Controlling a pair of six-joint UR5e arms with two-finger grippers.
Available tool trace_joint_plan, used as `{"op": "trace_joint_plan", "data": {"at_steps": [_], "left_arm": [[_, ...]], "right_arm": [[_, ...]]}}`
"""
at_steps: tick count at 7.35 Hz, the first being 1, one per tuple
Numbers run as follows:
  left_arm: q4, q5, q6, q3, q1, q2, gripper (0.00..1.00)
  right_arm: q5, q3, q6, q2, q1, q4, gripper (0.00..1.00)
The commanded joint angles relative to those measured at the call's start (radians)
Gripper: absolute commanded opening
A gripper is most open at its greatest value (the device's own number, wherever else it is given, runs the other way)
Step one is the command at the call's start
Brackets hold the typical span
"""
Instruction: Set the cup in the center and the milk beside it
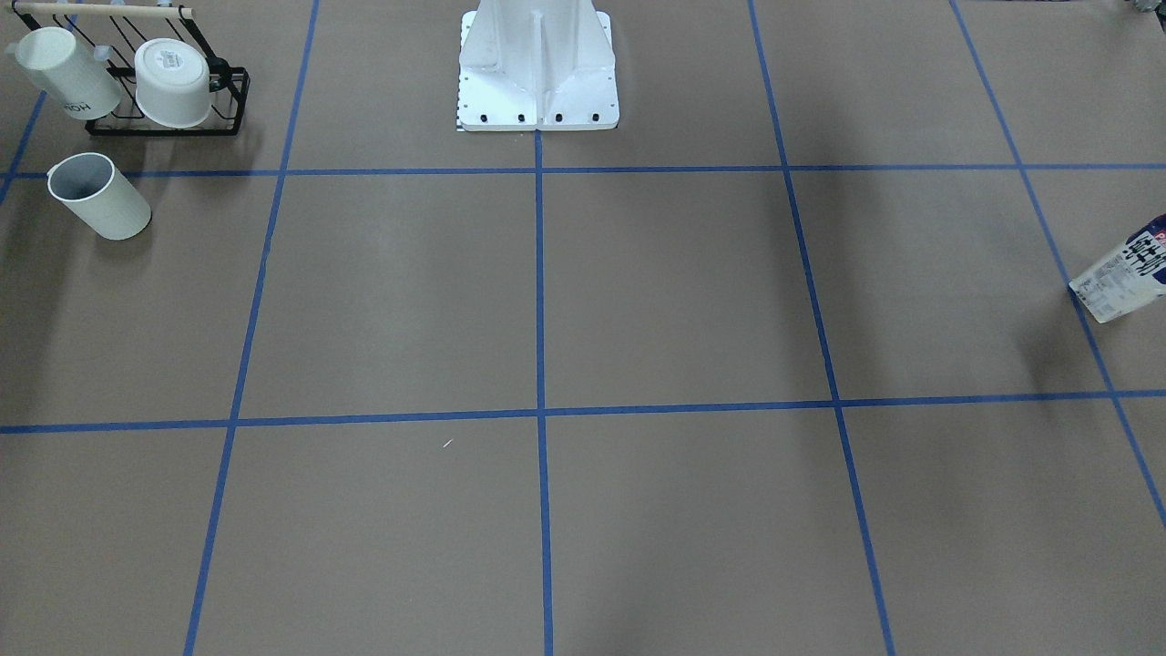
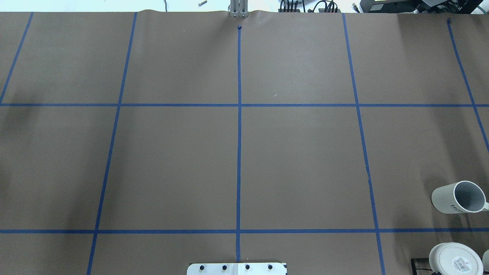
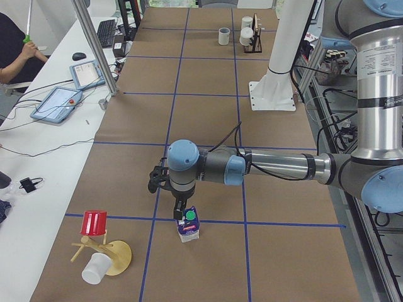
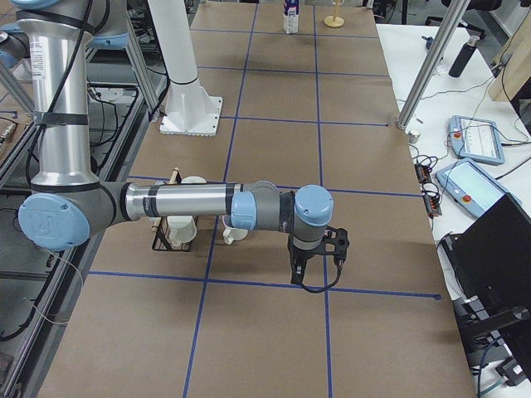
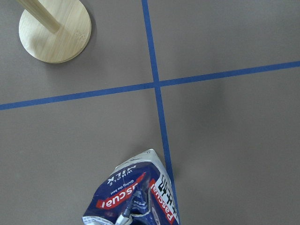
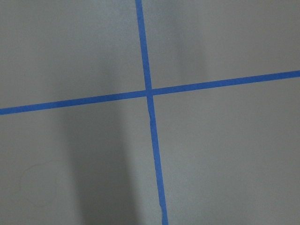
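The cup (image 1: 98,196), a white mug with a dark grey inside, stands next to the black rack; it also shows in the overhead view (image 2: 458,197) and far off in the left side view (image 3: 223,36). The milk (image 3: 188,226), a blue and white carton with a green cap, stands upright beside a tape line; it also shows at the front view's right edge (image 1: 1125,273) and in the left wrist view (image 5: 133,199). My left gripper (image 3: 179,211) hangs just above the carton's cap. My right gripper (image 4: 300,272) hangs over bare paper, apart from the cup (image 4: 235,235). I cannot tell whether either is open.
A black wire rack (image 1: 228,100) with two white mugs stands behind the cup. A wooden mug tree (image 3: 116,257) with a red and a white cup stands near the milk. The white robot base (image 1: 537,73) is at the table's edge. Blue tape lines grid the brown paper.
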Motion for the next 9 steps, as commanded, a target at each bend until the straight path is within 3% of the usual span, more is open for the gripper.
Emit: {"op": "trace_joint_plan", "data": {"at_steps": [1,4,5,6,8,9], "left_arm": [[-0.002,0.0,0.0,0.0,0.0,-0.001,0.98],[0.0,-0.006,-0.009,-0.005,0.0,-0.003,0.98],[0.0,-0.006,-0.012,-0.008,0.002,-0.006,0.98],[0.0,-0.006,-0.012,-0.006,0.002,-0.006,0.98],[0.0,-0.005,-0.012,-0.002,0.002,-0.011,0.98],[0.0,-0.005,-0.012,-0.002,0.002,-0.011,0.98]], "right_arm": [[0.0,0.011,0.0,-0.01,0.006,0.0,1.0],[0.005,0.109,0.008,0.009,-0.007,0.011,1.0],[0.073,0.106,0.011,0.009,-0.033,0.025,1.0],[0.263,0.099,0.0,-0.008,-0.07,0.107,1.0],[0.27,0.097,0.015,-0.154,-0.195,0.555,1.0],[0.268,0.08,0.014,-0.202,-0.257,0.663,1.0]]}}
